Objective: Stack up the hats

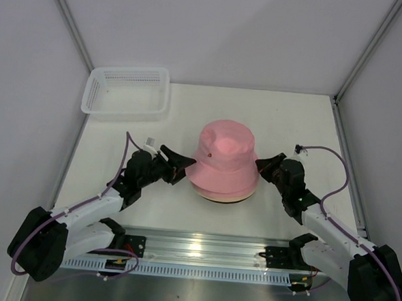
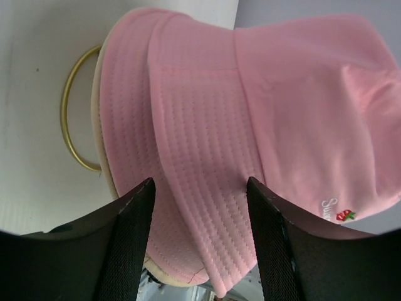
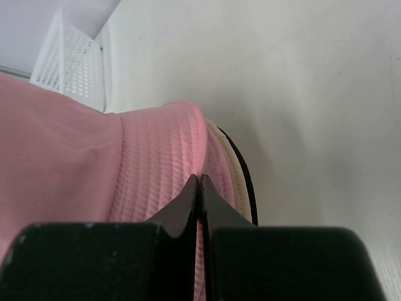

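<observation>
The hats sit in one pile at the table's middle. A pink hat (image 1: 222, 162) is on top, and a beige brim (image 1: 218, 199) shows at the bottom. In the left wrist view the top pink hat (image 2: 301, 100) lies over a second pink brim (image 2: 125, 125) and a beige edge (image 2: 96, 113). My left gripper (image 1: 184, 164) is open, with the top pink brim hanging between its jaws (image 2: 200, 182). My right gripper (image 1: 260, 166) is shut on the top pink hat's brim (image 3: 200, 177). Beside it show a beige edge (image 3: 227, 166) and a thin black edge (image 3: 245, 175).
A white mesh basket (image 1: 126, 91) stands at the back left of the table; it also shows in the right wrist view (image 3: 69, 63). Frame posts and grey walls close in the sides. The arms' base rail (image 1: 202, 249) runs along the near edge.
</observation>
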Motion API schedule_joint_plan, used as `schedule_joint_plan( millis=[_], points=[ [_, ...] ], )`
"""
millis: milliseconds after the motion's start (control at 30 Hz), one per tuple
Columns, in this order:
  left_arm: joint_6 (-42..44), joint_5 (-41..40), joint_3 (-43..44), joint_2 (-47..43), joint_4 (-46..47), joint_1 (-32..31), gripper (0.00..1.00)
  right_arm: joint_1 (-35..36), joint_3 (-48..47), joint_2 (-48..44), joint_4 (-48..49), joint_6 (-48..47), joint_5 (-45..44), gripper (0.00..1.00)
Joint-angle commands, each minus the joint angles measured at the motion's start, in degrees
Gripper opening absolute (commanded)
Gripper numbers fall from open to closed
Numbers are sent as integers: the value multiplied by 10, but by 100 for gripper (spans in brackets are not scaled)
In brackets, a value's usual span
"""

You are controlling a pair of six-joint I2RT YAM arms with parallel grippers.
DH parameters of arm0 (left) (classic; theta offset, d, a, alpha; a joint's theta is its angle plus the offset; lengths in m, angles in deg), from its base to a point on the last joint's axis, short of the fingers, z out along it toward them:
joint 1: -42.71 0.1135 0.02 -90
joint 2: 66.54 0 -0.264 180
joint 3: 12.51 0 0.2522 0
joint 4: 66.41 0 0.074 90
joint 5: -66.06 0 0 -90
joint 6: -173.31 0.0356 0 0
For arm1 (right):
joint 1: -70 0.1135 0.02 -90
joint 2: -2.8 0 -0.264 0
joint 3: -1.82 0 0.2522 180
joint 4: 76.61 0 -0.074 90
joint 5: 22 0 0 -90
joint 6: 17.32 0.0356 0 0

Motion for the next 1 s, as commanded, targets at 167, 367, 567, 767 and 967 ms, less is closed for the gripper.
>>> schedule_joint_plan(
  millis=[167, 367, 567, 767, 967],
  points=[
    [-42, 11, 15, 8, 34, -22, 49, 7, -2, 0, 25, 2, -30, 0],
    [9, -47, 25, 14, 39, -23, 1, 7, 1, 7, 28, 0, -28, 0],
    [105, -109, 22, 91, -40, -51, 1, 7, 6, 8, 26, 0, -38, 0],
    [146, -152, 35, 167, -29, -109, 1, 7, 9, 20, 35, -3, -39, 0],
    [168, -192, 32, 194, -31, -122, 1, 7, 19, 37, 54, -12, -42, 0]
  ],
)
